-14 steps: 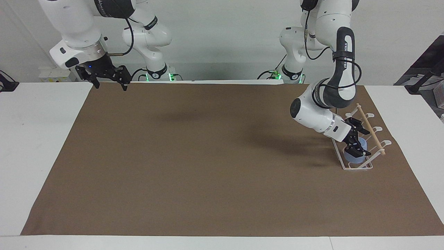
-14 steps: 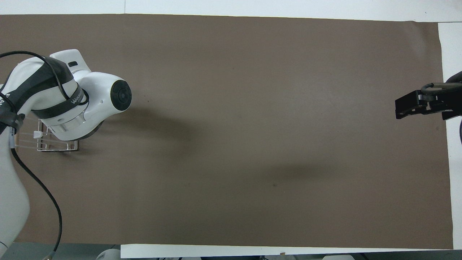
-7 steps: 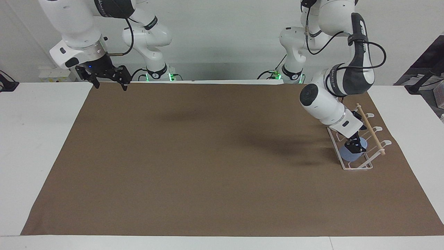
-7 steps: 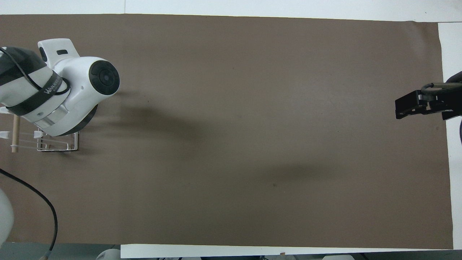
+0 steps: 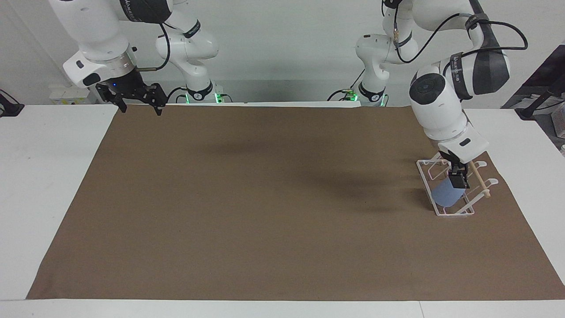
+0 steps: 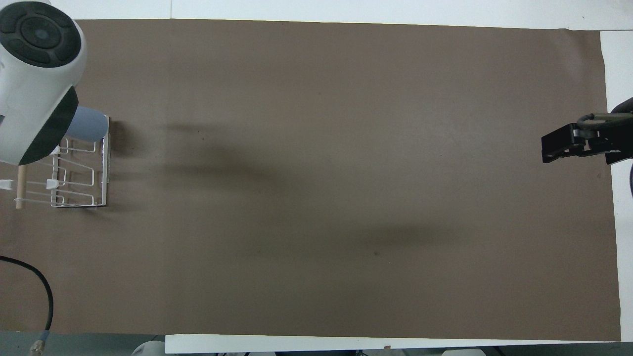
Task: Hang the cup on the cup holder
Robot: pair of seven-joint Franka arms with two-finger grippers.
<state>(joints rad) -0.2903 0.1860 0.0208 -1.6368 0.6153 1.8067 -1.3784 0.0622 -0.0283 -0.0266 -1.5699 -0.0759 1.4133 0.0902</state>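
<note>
Brown mat (image 5: 265,212) covered the table. Facing view: left gripper (image 5: 457,180) sat at the light-blue cup (image 5: 446,194) on the white wire cup holder (image 5: 454,207); grip unreadable. Right gripper (image 5: 137,100) waited, fingers spread. Overhead view: left arm hid part of the cup (image 6: 89,126); right gripper (image 6: 568,143) cut off at the edge.

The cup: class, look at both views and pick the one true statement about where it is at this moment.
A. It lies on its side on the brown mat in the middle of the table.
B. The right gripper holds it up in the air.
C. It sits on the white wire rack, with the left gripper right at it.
C: the cup sits on the cup holder under the left gripper; the right gripper waits, nothing in it.
</note>
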